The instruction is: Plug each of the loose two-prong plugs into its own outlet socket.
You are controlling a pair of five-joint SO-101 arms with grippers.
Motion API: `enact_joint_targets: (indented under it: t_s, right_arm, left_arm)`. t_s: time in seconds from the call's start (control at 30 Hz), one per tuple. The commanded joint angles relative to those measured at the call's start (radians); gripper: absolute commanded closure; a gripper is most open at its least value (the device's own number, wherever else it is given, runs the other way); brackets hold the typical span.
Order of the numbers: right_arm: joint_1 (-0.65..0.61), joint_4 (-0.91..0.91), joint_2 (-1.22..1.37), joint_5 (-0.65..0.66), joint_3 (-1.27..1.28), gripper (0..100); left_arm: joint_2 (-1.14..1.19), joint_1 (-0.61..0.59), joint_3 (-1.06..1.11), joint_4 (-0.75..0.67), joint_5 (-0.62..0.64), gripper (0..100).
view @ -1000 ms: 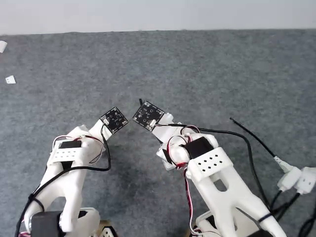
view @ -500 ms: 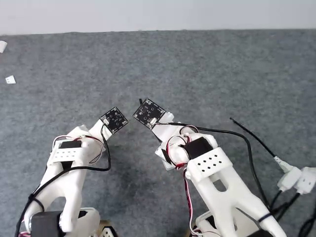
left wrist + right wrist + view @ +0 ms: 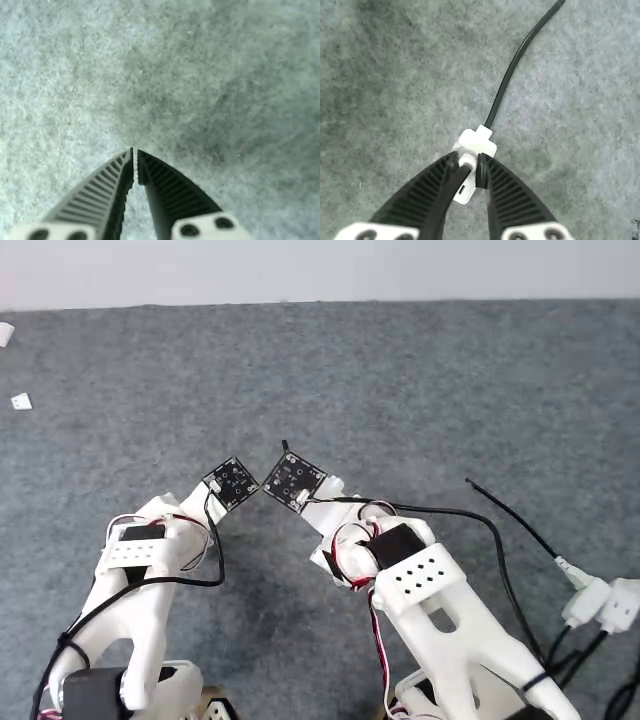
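We are looking at the right gripper [image 3: 466, 160] in its own wrist view, where its two black ribbed fingers [image 3: 432, 187] are pinching a two-prong plug over a separate small white plastic piece on the felt. The jaws are closing on that plug with only its width between them. A thin black cord [image 3: 512, 67] is running out of the white piece's far end and away across the grey felt-like table cover [image 3: 385, 75]. We cannot tell whether the plug is resting on the white piece or hanging just above it. The left gripper [image 3: 135, 152] is hovering over bare felt with its fingers pressed together, tips touching and holding nothing. From the high view, the left arm [image 3: 135, 570] and the right arm [image 3: 430, 590] are standing side by side, with their wrists close to each other near the middle of the table. Well apart from them, at the right edge, two white plastic connectors [image 3: 590, 598] on black cables [image 3: 510, 570] are lying just beside each other. Two small white scraps [image 3: 21, 401] are sitting at the far left.
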Motion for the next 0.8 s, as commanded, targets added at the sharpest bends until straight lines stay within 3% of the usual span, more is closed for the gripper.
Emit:
enact_joint_targets:
  t_s: [0.0, 0.43, 0.6, 0.77]
  right_arm:
    - [0.012, -0.01, -0.018, 0.015, 0.028, 99.0]
    - [0.094, -0.068, -0.01, 0.051, 0.153, 99.0]
    - [0.09, -0.068, 0.145, 0.086, 0.107, 99.0]
    - [0.09, -0.038, 0.302, -0.078, -0.046, 98.6]
  left_arm:
    - [-0.029, -0.003, -0.007, -0.021, 0.011, 99]
    - [-0.029, -0.003, -0.007, -0.021, 0.011, 99]
    - [-0.029, -0.003, -0.007, -0.021, 0.011, 99]
    - [-0.029, -0.003, -0.007, -0.023, 0.011, 99]
